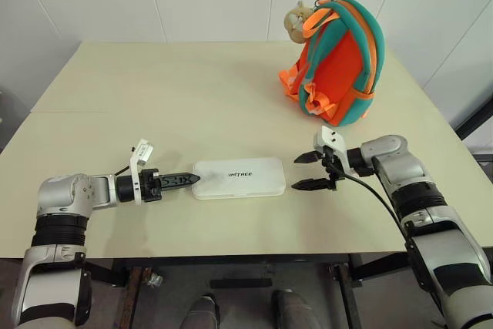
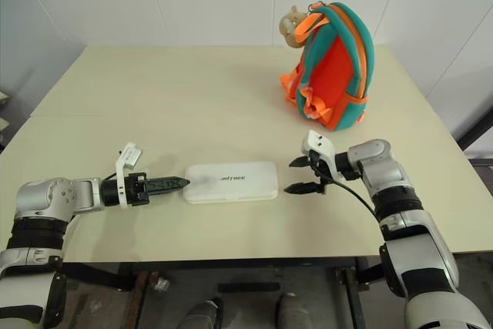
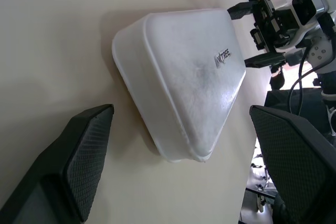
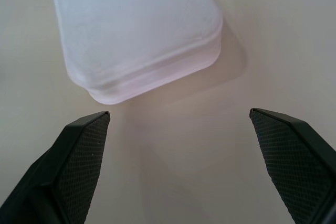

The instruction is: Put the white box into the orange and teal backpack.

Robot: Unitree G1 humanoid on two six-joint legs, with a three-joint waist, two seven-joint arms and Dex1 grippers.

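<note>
- The table [image 1: 154, 90] carried both task things, well apart from each other, so the job had hardly begun.
- The orange and teal backpack [image 1: 339, 67] stood upright toward the far right of the table, with a tan plush toy [image 1: 296, 22] hanging at its top. Whether its opening was unzipped could not be told.
- The white box [image 1: 239, 178] lay flat on the table near the front edge, lettering up, between the two arms. Nothing had lifted it.
- The left gripper [image 1: 189, 179] lay just beside the box's left end, its two black fingers spread wide in the left wrist view and gripping nothing. Whether a tip touched the box could not be told.
- The right gripper [image 1: 308, 171] sat near the box's right end, a little apart from it, fingers likewise spread wide and empty.
- By my reading, the hands were being set at the two ends; still to come were the grasp, the lift, the carry to the backpack and the drop inside.
</note>
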